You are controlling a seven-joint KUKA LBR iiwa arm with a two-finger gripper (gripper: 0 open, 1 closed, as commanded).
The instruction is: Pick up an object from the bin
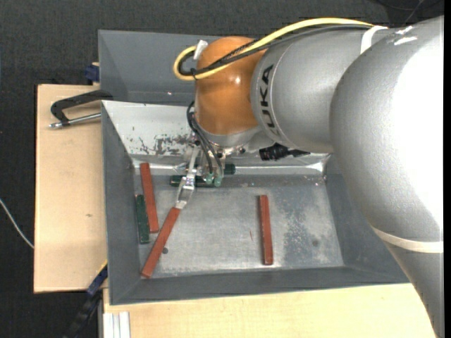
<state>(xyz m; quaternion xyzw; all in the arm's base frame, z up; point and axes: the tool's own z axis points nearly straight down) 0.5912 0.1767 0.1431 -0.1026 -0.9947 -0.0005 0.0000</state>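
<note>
The gripper (192, 185) sat low at the back of the grey metal bin (116, 210), over a short dark green bar (176, 182) that lay flat along the foot of the back wall. Whether the tool stood wide, narrow or closed on anything could not be told, since the orange cover (225, 83) and the wrist hid most of it from above. The bar showed at both ends, and the middle ran under the tool.

4 more things lay on the floor. A long diagonal red-brown stick (162, 239) slanted from just below the gripper down to the front left corner, its upper end close to the tool's tip. A left red-brown stick (147, 196) lay near the left wall, and a thin dark green strip (143, 220) lay just beside it. A right red-brown stick (265, 229) lay alone, well apart from the others.

All 5 were slim, straight, square-edged lengths with a matt surface. The floor was dull and speckled, and the back wall (158, 144) was scuffed with dark flecks. A yellow cable (303, 27) looped over the smooth silver arm (366, 118).
</note>
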